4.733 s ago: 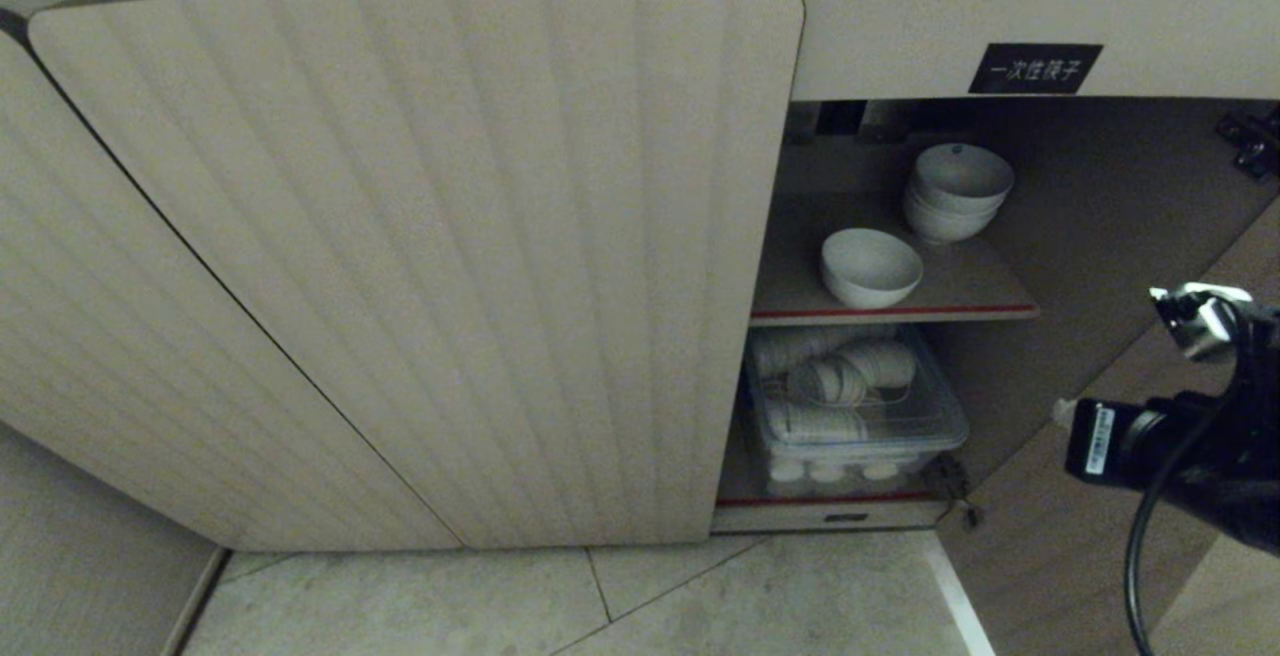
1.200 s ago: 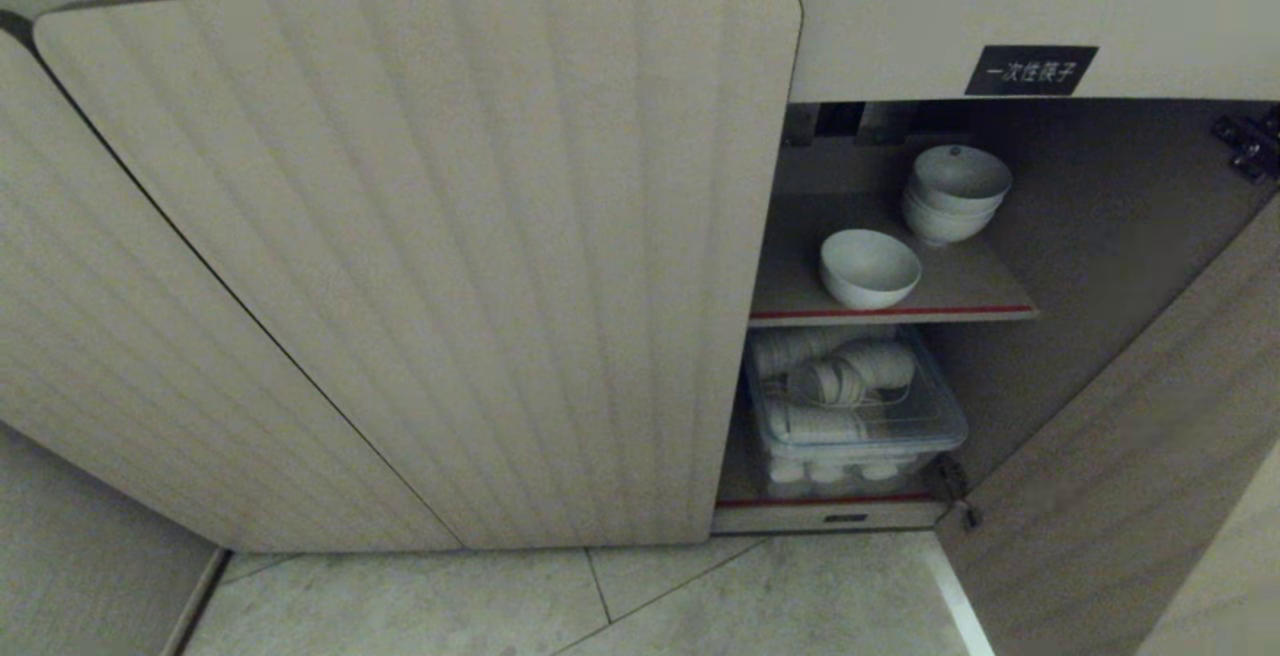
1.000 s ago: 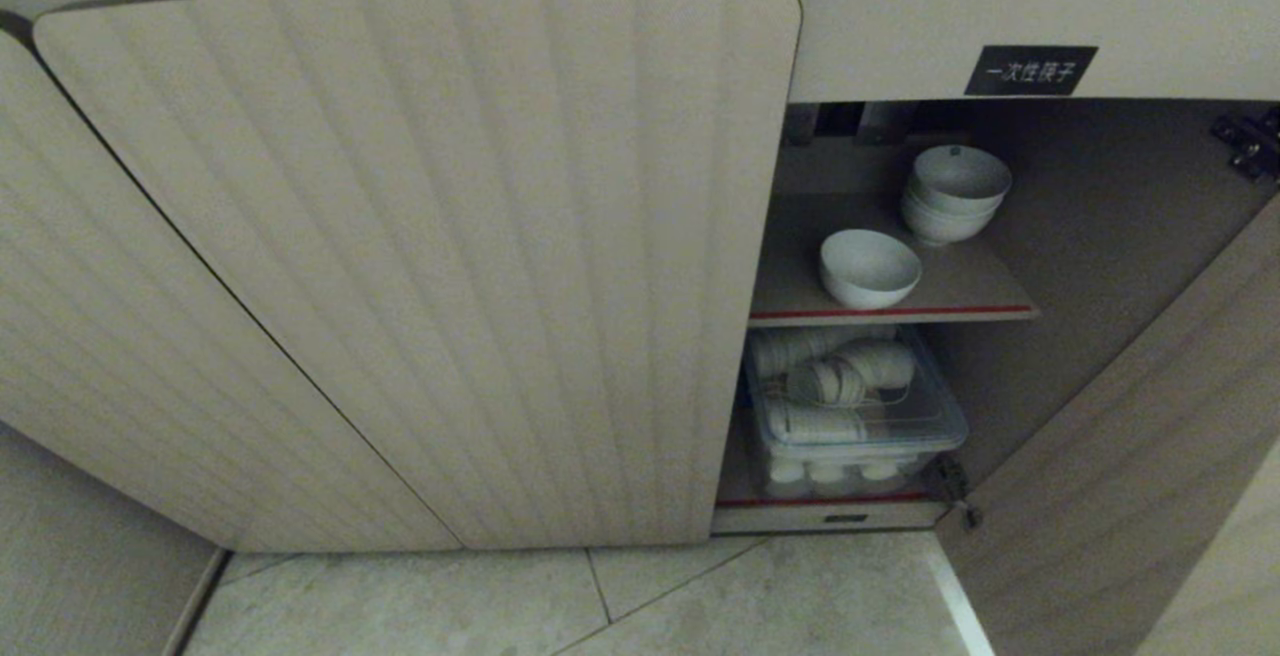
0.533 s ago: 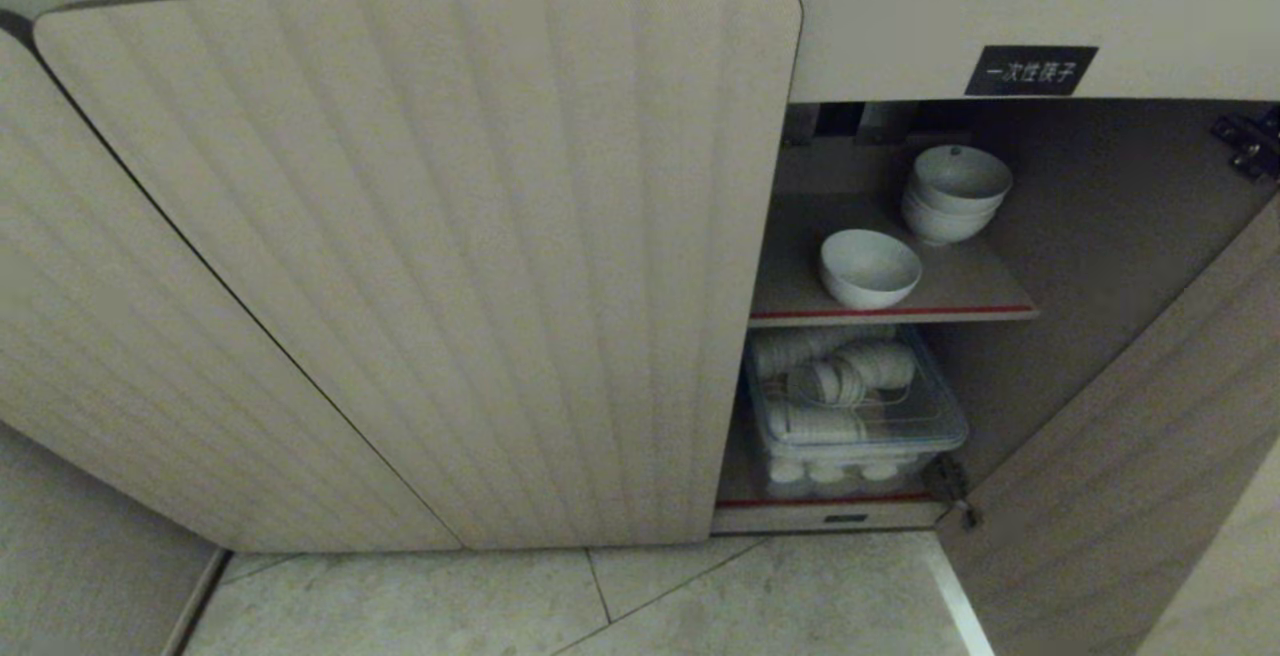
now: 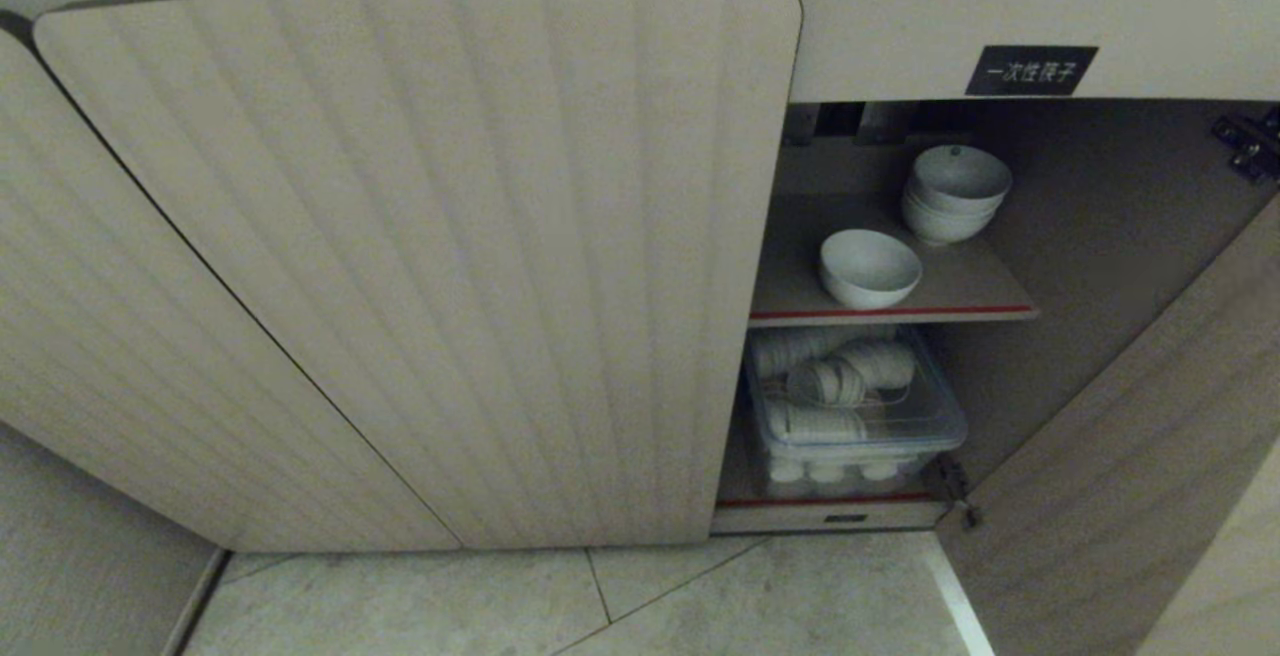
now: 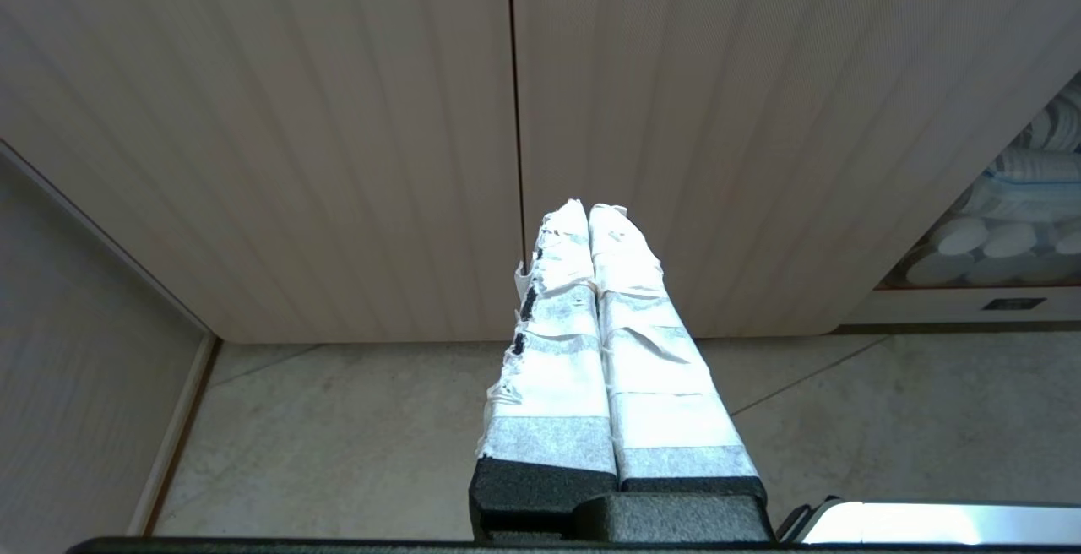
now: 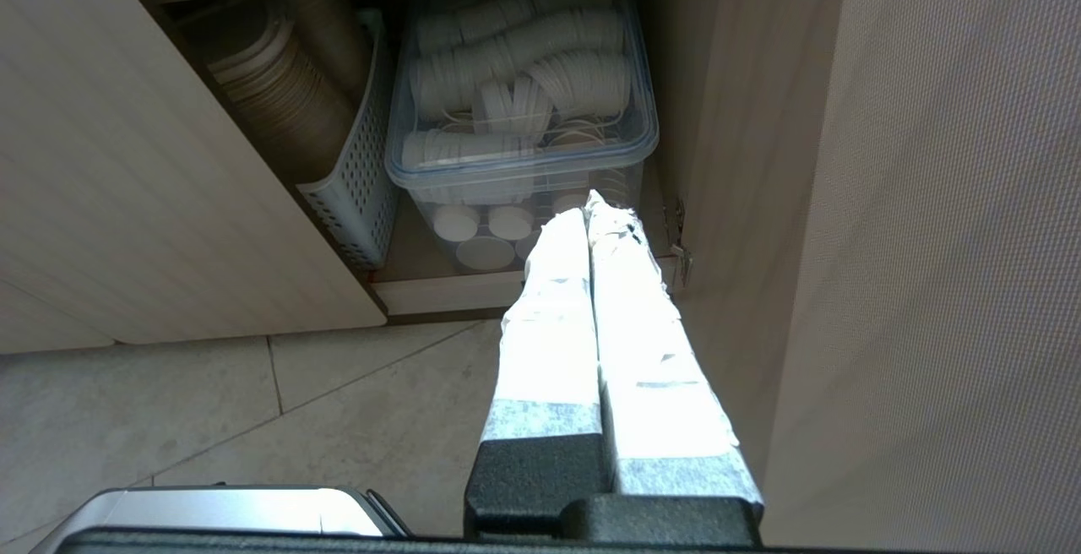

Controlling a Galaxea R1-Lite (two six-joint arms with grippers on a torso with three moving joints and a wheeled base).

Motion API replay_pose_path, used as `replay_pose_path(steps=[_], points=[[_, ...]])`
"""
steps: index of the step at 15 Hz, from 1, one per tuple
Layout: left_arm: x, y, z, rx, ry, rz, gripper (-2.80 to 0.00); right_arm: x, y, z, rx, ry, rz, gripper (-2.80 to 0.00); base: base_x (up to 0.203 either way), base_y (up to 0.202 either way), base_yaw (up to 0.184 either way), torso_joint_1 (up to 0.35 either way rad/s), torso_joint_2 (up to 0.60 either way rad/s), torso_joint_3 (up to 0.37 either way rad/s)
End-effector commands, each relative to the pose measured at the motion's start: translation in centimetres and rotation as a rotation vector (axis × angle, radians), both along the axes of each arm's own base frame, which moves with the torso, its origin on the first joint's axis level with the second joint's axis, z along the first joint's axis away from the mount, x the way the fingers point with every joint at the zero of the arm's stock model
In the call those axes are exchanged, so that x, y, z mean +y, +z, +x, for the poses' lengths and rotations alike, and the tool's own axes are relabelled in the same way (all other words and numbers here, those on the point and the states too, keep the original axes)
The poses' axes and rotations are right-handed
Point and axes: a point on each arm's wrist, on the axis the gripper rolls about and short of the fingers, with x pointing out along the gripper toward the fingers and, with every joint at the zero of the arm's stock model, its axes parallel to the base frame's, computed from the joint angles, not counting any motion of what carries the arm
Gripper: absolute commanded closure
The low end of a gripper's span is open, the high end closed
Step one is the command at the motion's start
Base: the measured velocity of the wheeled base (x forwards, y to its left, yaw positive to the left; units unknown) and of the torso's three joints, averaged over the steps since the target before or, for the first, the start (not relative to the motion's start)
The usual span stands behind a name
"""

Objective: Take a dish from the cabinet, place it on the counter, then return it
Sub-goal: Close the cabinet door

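With the single white bowl [image 5: 869, 267] back on the cabinet [image 5: 420, 256] upper shelf [image 5: 960, 284], near-left of the bowl stack [image 5: 955, 193], both left end effector [image 6: 589, 214] and right end effector [image 7: 591, 208] hung closed and empty, so retreat seemed wise; below, a clear bin [image 7: 524, 167] held lid stacks.

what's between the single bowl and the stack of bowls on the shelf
Nothing: in the head view, bare brown shelf separates the single bowl from the stack.

Catering kitchen storage, ribbed cabinet [image 5: 420, 256], stacked bowls [image 5: 955, 194], disposable cups tub [image 7: 524, 115], tiled floor [image 5: 600, 606]
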Motion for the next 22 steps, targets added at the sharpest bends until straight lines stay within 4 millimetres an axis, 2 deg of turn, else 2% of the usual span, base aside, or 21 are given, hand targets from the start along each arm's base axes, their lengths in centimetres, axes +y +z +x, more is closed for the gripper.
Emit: replay_pose_path(steps=[1,12,22], points=[[0.00,0.00,0.00,0.000,0.000,0.000,0.00,0.00,0.03,0.00,-0.001,0.001,0.000,0.00,0.000,0.000,0.000,0.000,0.00,0.000],[0.00,0.00,0.00,0.000,-0.002,-0.002,0.00,0.00,0.00,0.00,0.000,0.001,0.000,0.00,-0.006,0.000,0.000,0.001,0.00,0.000],[0.00,0.00,0.00,0.000,-0.002,-0.002,0.00,0.00,0.00,0.01,0.000,0.001,0.000,0.00,-0.191,0.000,-0.002,0.004,0.00,0.003]])
